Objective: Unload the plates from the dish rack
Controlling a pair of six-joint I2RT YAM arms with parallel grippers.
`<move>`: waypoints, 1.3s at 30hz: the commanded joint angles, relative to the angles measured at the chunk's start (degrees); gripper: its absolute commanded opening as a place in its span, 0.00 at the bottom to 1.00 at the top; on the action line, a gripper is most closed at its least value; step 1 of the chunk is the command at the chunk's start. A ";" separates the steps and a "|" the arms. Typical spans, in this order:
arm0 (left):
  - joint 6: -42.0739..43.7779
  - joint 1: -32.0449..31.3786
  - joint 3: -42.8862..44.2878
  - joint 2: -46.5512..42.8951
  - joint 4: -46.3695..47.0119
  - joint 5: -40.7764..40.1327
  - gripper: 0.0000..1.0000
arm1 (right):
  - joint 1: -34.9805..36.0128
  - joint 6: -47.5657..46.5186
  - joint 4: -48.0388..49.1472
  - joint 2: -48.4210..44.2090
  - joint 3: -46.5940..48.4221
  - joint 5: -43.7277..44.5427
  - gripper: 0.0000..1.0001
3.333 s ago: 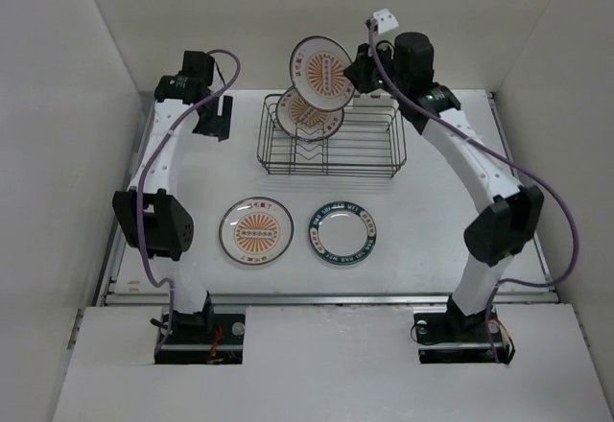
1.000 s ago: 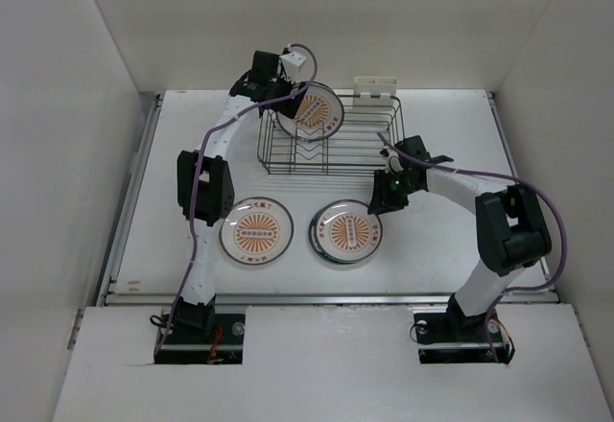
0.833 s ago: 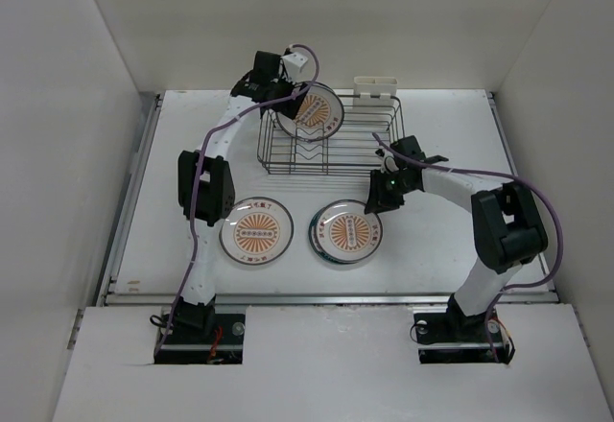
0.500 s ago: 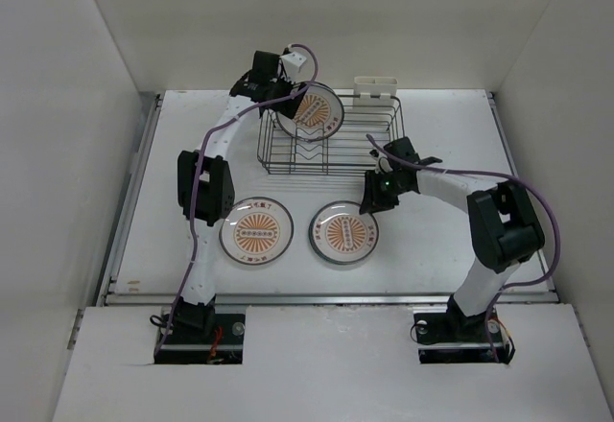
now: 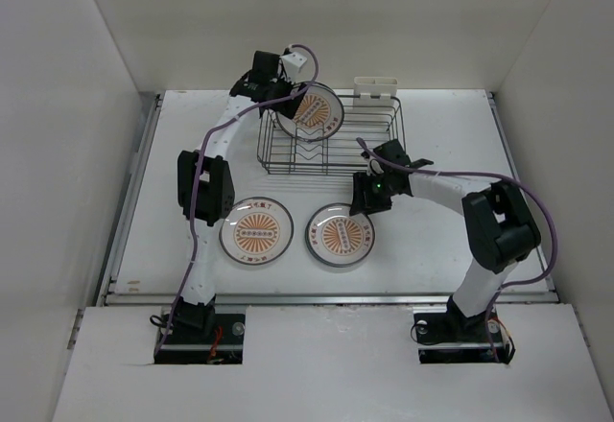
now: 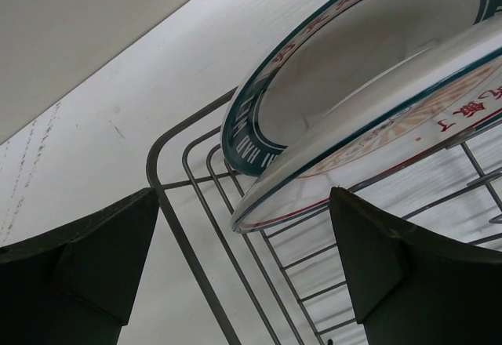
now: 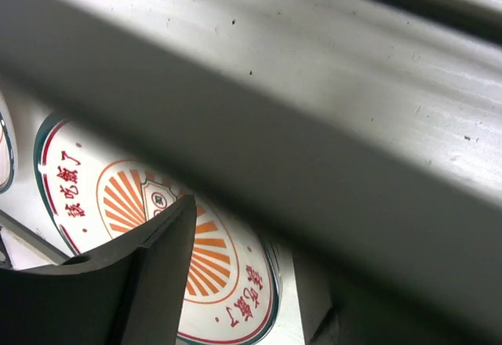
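The dish rack (image 5: 365,149) stands at the back of the table with two plates leaning in its left end. The left wrist view shows a teal-rimmed plate (image 6: 361,55) behind a sunburst plate (image 6: 392,137), over the rack wires (image 6: 184,239). My left gripper (image 5: 286,94) (image 6: 245,196) hangs open at the sunburst plate's upper rim, touching nothing. Another sunburst plate (image 5: 256,232) lies flat on the table. A third (image 5: 341,235) (image 7: 227,282) lies on a teal-rimmed plate. My right gripper (image 5: 365,201) (image 7: 259,298) stands open at its back right rim.
A white cup holder (image 5: 376,86) is clipped to the rack's back right edge. White walls close in the table on three sides. A blurred grey band (image 7: 314,110) crosses the right wrist view and hides part of it.
My right gripper brought a sunburst plate from above the rack down onto the teal-rimmed plate, slid left with it, and its jaws widened. My left arm swung over to the rack, then held still.
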 commanded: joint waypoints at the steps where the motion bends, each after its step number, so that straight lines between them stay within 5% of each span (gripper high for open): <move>1: 1.94 -0.13 2.52 -0.99 1.11 1.57 0.88 | 1.28 0.96 -6.35 -3.07 0.34 -0.62 0.58; 9: 1.95 -0.13 2.52 0.77 3.57 8.42 0.71 | 1.28 -0.27 -8.90 -5.98 3.15 -0.01 0.60; 14: 0.71 -0.13 2.52 0.77 3.57 11.34 0.35 | 1.28 -0.80 -10.13 -5.98 4.29 0.52 0.60; 21: 1.23 -0.13 -0.99 -4.93 4.98 4.40 0.09 | 1.28 -1.33 -10.66 -6.51 4.82 0.00 0.60; 25: 3.43 -0.13 -1.52 -7.92 4.37 3.86 0.00 | 1.28 -1.33 -10.66 -6.51 5.35 -0.01 0.60; 39: 1.85 -0.13 2.96 -14.96 -5.21 5.71 0.00 | 1.28 -1.33 -10.66 -9.23 4.73 -0.45 0.60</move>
